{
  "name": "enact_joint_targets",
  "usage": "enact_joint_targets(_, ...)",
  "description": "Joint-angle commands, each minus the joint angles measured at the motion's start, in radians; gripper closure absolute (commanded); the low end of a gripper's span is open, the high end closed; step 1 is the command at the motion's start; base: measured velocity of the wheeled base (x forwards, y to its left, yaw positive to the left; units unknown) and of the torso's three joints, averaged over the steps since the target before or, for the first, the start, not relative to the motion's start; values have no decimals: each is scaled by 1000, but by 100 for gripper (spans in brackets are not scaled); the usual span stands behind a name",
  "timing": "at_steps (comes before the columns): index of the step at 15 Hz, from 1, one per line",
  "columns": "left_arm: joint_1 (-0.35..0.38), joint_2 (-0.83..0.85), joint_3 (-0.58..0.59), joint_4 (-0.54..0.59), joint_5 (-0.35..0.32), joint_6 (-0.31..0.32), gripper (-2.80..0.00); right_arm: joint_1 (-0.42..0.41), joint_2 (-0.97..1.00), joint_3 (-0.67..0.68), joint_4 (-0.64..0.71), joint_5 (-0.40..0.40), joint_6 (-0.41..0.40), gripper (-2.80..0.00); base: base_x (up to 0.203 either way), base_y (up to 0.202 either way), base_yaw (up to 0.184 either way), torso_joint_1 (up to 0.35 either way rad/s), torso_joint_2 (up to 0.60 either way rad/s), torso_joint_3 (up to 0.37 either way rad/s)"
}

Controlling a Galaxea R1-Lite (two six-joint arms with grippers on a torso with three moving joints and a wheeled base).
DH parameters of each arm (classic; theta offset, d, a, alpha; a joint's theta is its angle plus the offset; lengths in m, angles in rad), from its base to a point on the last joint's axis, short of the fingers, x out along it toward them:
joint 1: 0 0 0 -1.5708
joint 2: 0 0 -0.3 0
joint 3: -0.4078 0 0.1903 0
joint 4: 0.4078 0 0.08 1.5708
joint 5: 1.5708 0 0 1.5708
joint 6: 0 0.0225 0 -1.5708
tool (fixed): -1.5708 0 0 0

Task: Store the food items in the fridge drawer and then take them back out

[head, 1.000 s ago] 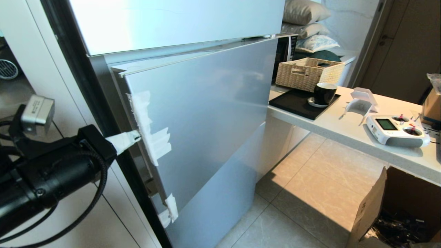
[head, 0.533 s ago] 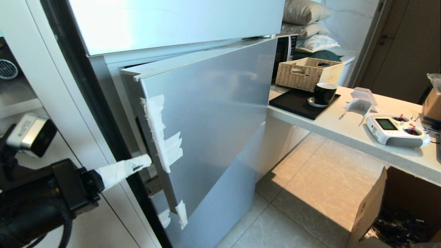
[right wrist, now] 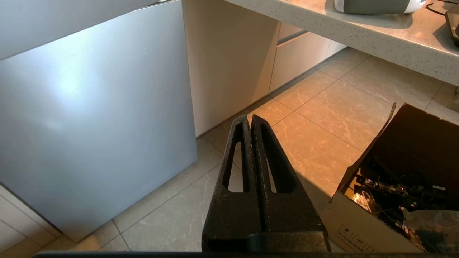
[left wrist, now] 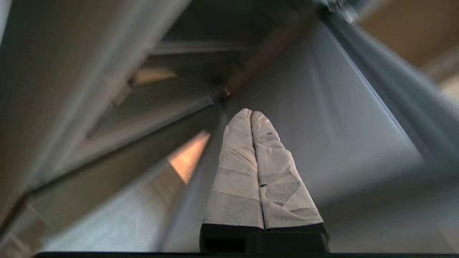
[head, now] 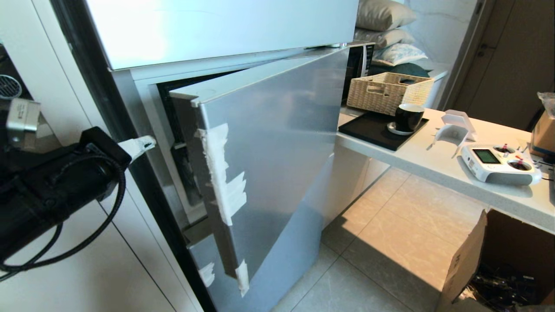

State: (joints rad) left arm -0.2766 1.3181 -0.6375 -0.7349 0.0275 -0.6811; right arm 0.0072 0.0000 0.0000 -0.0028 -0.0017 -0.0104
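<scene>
I am on the opening step: my fridge door (head: 269,151) stands partly ajar, and neither the drawer nor the food items show yet. Next I judge the door needs swinging wider, but its taped edge (head: 223,182) stands between me and the inside. My left gripper (head: 141,145), pressed shut and empty, hovers beside the frame; my right gripper (right wrist: 251,120), closed and empty, hangs over floor near a cardboard box (right wrist: 401,186).

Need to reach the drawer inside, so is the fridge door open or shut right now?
Partly open: the fridge door stands swung out, with a dark gap at its taped edge.
</scene>
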Motion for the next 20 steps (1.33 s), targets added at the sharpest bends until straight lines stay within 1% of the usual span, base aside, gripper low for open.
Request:
enact_joint_targets(1, -15, 52, -4, -14, 3, -6, 0, 0, 2, 0, 0, 0, 0, 0, 0, 0, 0, 0, 0, 0)
enact_joint_targets(4, -94, 33, 7, -14, 0, -1, 0, 0, 2, 0, 0, 0, 0, 0, 0, 0, 0, 0, 0, 0)
enact_joint_targets(5, -104, 11, 19, -13, 0, 4, 0, 0, 2, 0, 0, 0, 0, 0, 0, 0, 0, 0, 0, 0)
enact_joint_targets(6, -116, -22, 33, -8, 3, 26, 0, 0, 2, 0, 0, 0, 0, 0, 0, 0, 0, 0, 0, 0)
enact_joint_targets(7, -124, -59, 41, -2, 7, 95, 0, 0, 2, 0, 0, 0, 0, 0, 0, 0, 0, 0, 0, 0)
enact_joint_targets(8, -127, -101, 48, 12, 9, 216, 0, 0, 2, 0, 0, 0, 0, 0, 0, 0, 0, 0, 0, 0)
enact_joint_targets(9, -128, -148, 58, 30, 11, 322, 0, 0, 2, 0, 0, 0, 0, 0, 0, 0, 0, 0, 0, 0)
enact_joint_targets(10, -127, -214, 79, 45, 10, 404, 0, 0, 2, 0, 0, 0, 0, 0, 0, 0, 0, 0, 0, 0)
enact_joint_targets(11, -126, -314, 110, 68, 10, 475, 0, 0, 2, 0, 0, 0, 0, 0, 0, 0, 0, 0, 0, 0)
enact_joint_targets(12, -125, -420, 140, 104, 13, 519, 0, 0, 2, 0, 0, 0, 0, 0, 0, 0, 0, 0, 0, 0)
enact_joint_targets(13, -116, -527, 167, 162, 25, 550, 0, 0, 2, 0, 0, 0, 0, 0, 0, 0, 0, 0, 0, 0)
enact_joint_targets(14, -74, -633, 193, 241, 44, 573, 0, 0, 2, 0, 0, 0, 0, 0, 0, 0, 0, 0, 0, 0)
enact_joint_targets(15, 11, -713, 215, 315, 58, 590, 0, 0, 2, 0, 0, 0, -2, 0, 0, 0, 0, 0, 0, 0)
enact_joint_targets(17, 239, -855, 263, 445, 75, 636, 0, 0, 2, 0, 0, 0, 0, 0, 0, 0, 0, 0, 0, 0)
enact_joint_targets(18, 328, -935, 311, 505, 81, 664, 0, 0, 2, 0, 0, 0, 0, 0, 0, 0, 0, 0, 0, 0)
enact_joint_targets(19, 374, -998, 390, 542, 83, 689, 0, 0, 2, 0, 0, 0, 0, 0, 0, 0, 0, 0, 0, 0)
enact_joint_targets(20, 392, -1030, 481, 558, 84, 719, 0, 0, 2, 0, 0, 0, 0, 0, 0, 0, 0, 0, 0, 0)
